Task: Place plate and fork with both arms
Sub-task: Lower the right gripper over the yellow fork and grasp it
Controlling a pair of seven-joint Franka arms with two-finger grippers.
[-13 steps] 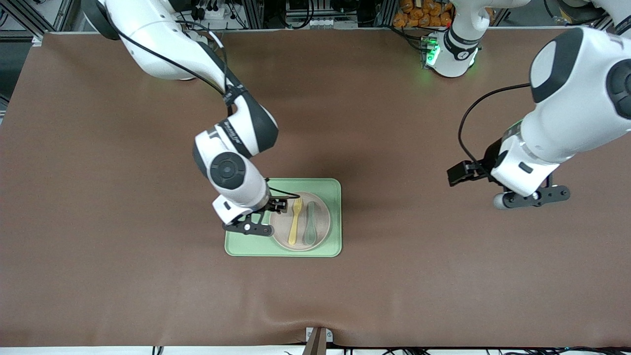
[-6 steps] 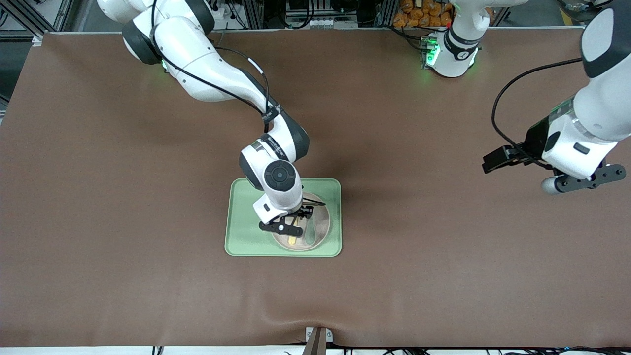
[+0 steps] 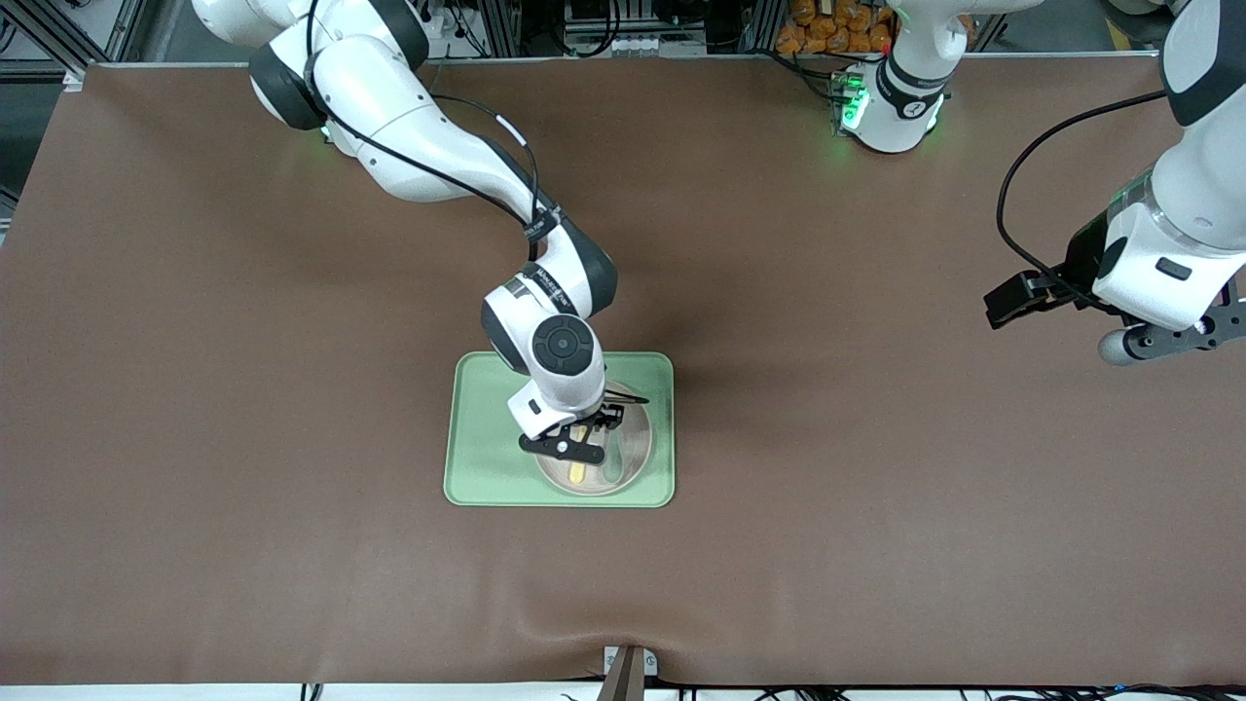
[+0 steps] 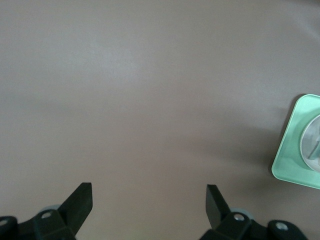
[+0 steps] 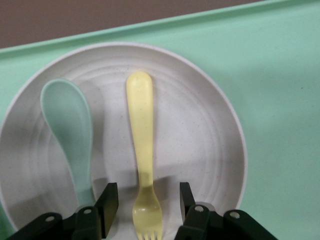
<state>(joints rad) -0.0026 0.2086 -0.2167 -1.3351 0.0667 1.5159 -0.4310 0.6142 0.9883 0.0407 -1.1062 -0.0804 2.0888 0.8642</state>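
Observation:
The off-white round plate [image 3: 633, 462] lies on the light-green tray [image 3: 487, 448], toward the tray's left-arm end. The pale-yellow fork [image 3: 579, 472] and a grey-green spoon [image 3: 613, 467] lie side by side on the plate. My right gripper [image 3: 582, 435] is low over the plate, open, with one finger on each side of the fork's head [image 5: 147, 212]. The right wrist view shows the plate [image 5: 200, 135], the spoon [image 5: 67, 120] and the gripper [image 5: 148, 200] straddling the fork. My left gripper [image 3: 1158, 341] is open and empty, up over bare table at the left arm's end.
The brown mat [image 3: 876, 487] covers the whole table. The left wrist view shows bare mat under the open left gripper [image 4: 149, 197] and a corner of the tray [image 4: 295, 150] with the plate's edge farther off.
My right gripper has moved from the tray's side to over the plate and come down around the fork. My left arm has drawn back toward its end of the table.

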